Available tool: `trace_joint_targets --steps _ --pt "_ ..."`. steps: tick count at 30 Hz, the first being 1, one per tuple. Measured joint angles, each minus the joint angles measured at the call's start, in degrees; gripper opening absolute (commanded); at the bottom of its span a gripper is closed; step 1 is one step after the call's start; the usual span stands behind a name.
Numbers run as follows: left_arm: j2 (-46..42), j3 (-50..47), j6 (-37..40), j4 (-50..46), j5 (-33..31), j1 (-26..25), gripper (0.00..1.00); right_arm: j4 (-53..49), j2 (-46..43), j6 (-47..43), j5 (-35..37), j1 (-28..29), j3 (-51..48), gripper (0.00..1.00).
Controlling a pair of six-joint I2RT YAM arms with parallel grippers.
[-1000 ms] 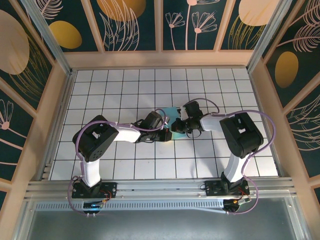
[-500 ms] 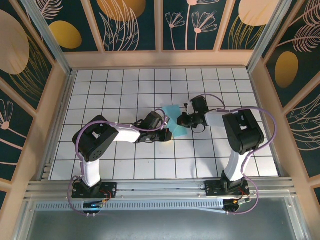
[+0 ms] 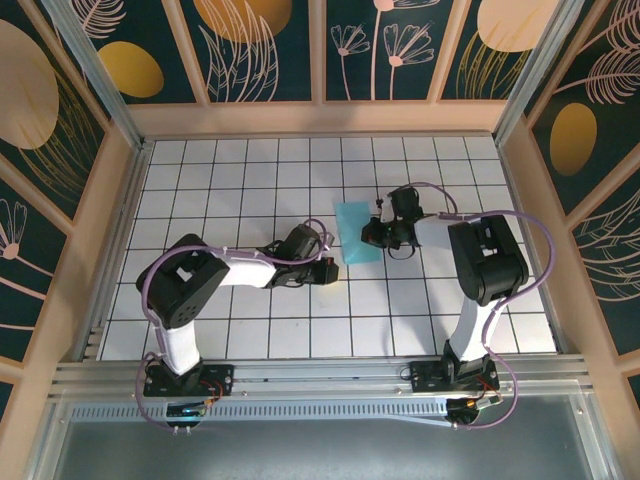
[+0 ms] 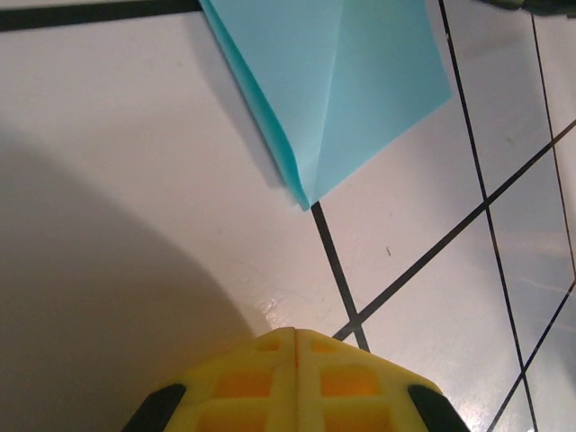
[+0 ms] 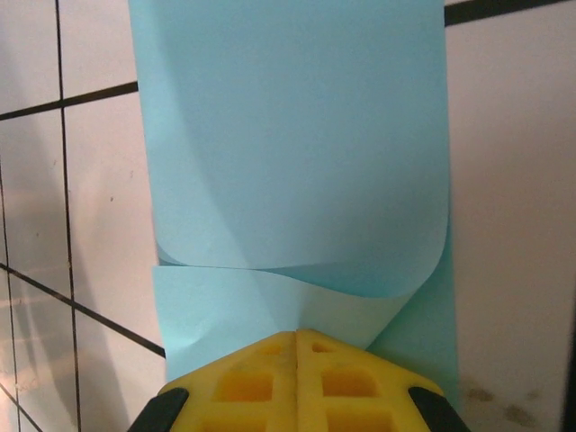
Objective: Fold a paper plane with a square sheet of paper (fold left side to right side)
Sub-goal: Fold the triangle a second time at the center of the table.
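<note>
Both closed; right claw pinches paper.

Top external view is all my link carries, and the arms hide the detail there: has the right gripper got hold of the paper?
Observer: Yes, the right gripper is shut on the near edge of the paper.
Operator: Is the fold flat?
Observer: No, the upper layer bulges in a loose curl, not pressed down.
Operator: And the left gripper?
Observer: The left gripper is shut on nothing, short of the paper's corner, with bare tile between.
</note>
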Motion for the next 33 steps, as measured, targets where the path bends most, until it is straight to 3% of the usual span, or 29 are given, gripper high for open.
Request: trace_joint_targets --steps 11,22,33 --pt "-1.6 5.2 -0.1 -1.0 -0.6 1.0 0.00 2.6 -3.5 6.5 -1.2 6.0 -5.4 0.00" --pt "5.6 9.2 0.0 -4.6 -1.9 1.3 0.00 2.6 -3.5 7.8 -1.4 6.3 -5.5 0.00" --pt "6.3 9.2 0.7 -5.5 -3.0 1.2 0.00 2.6 -3.5 7.8 -1.4 6.4 -5.4 0.00"
